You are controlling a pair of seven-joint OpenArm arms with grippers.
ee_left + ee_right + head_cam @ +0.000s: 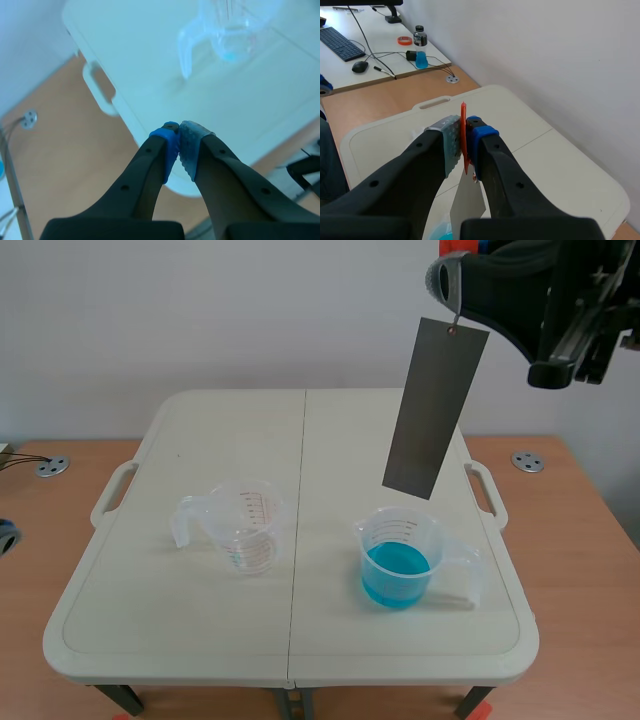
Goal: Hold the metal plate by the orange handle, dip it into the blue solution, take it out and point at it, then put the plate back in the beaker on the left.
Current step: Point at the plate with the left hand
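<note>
A grey metal plate (434, 408) hangs tilted high over the table, its lower end above the beaker of blue solution (398, 560). My right gripper (452, 270) is shut on the plate's orange handle (464, 137) at the top of the scene; the plate (468, 202) drops away below the fingers. The clear beaker (245, 526) stands on the left half of the table, seen also as the clear beaker (227, 32) ahead of my left gripper (179, 134). That left gripper is shut on nothing, off the table's left edge and barely inside the scene view.
The white folding table (200, 630) has carry handles at both sides and sits on a wooden desk (590, 570). A metal grommet (527, 461) lies at the right, another grommet (52, 466) at the left. A desk with keyboard (340, 42) and bottle (420, 53) stands beyond.
</note>
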